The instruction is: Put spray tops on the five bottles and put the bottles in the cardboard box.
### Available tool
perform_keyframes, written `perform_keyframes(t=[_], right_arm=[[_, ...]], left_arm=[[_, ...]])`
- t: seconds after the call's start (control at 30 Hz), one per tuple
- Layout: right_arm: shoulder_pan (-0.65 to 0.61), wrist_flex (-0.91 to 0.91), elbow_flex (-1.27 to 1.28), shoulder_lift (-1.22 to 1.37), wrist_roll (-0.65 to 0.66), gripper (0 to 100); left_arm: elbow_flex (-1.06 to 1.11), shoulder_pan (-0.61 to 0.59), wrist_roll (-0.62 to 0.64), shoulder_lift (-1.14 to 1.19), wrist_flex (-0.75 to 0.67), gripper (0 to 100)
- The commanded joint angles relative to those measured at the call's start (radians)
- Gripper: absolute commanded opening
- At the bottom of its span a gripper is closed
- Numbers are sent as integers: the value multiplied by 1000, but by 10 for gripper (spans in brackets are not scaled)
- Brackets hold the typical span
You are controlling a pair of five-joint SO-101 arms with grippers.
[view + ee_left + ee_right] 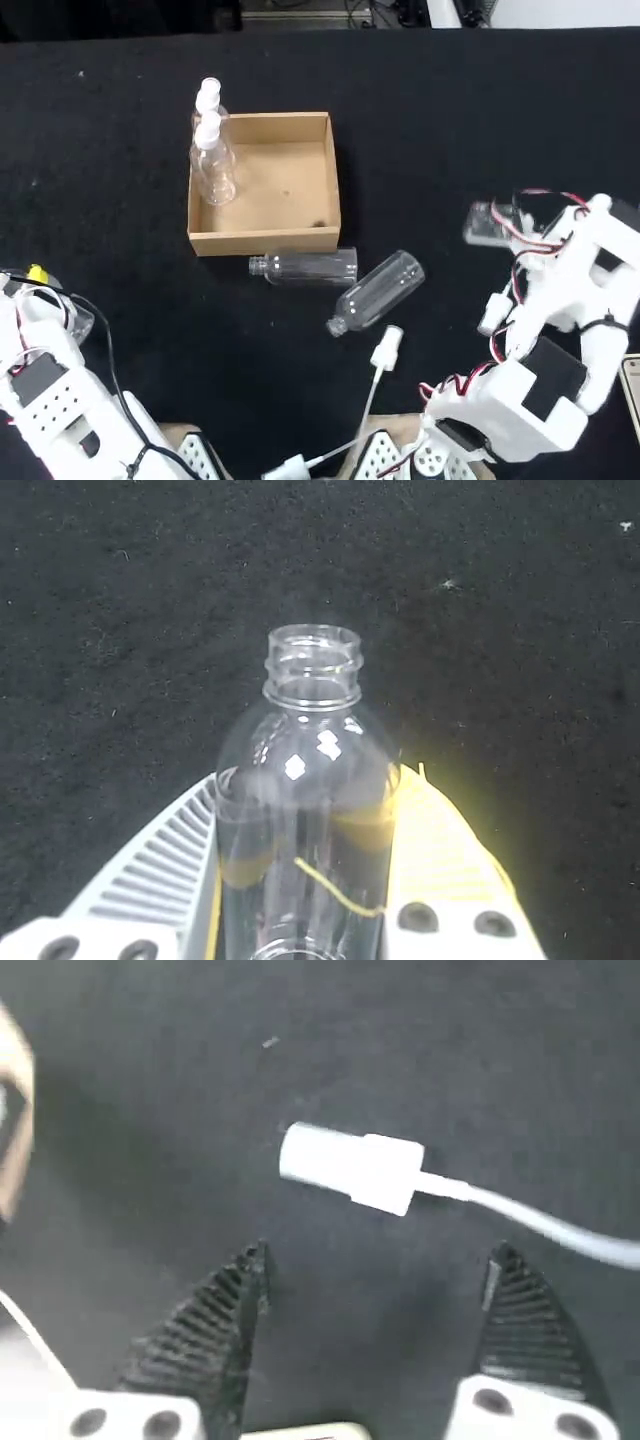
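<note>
The cardboard box (300,238) sits mid-table. Two clear bottles with white spray tops (213,160) (208,100) stand upright at its left side. In front of the box lie two uncapped bottles (305,267) (378,290). A loose spray top (386,349) with its tube lies nearer me. Another spray top (288,466) is at the front edge. My left gripper (312,780) is shut on an uncapped clear bottle (312,710), neck pointing away from the wrist. My right gripper (375,1255) is open just above a white spray top (350,1168), not touching it.
The left arm (45,385) is at the front left corner and the right arm (560,320) at the right side of the black table (480,120). A tan object (632,390) shows at the right edge.
</note>
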Motion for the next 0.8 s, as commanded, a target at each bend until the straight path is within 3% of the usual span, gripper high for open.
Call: perform_keyframes(t=[0.0, 0.53, 0.63, 0.77], right_arm=[[17, -34, -59, -5, 158, 304], [-61, -485, 305, -15, 150, 300], [-66, -491, 326, -15, 38, 263], [-72, -499, 320, -15, -221, 123]], left_arm=[[-13, 12, -11, -17, 2, 29], [-16, 12, -12, -17, 2, 29], [-16, 12, -12, -17, 2, 29], [-16, 12, -12, -17, 2, 29]])
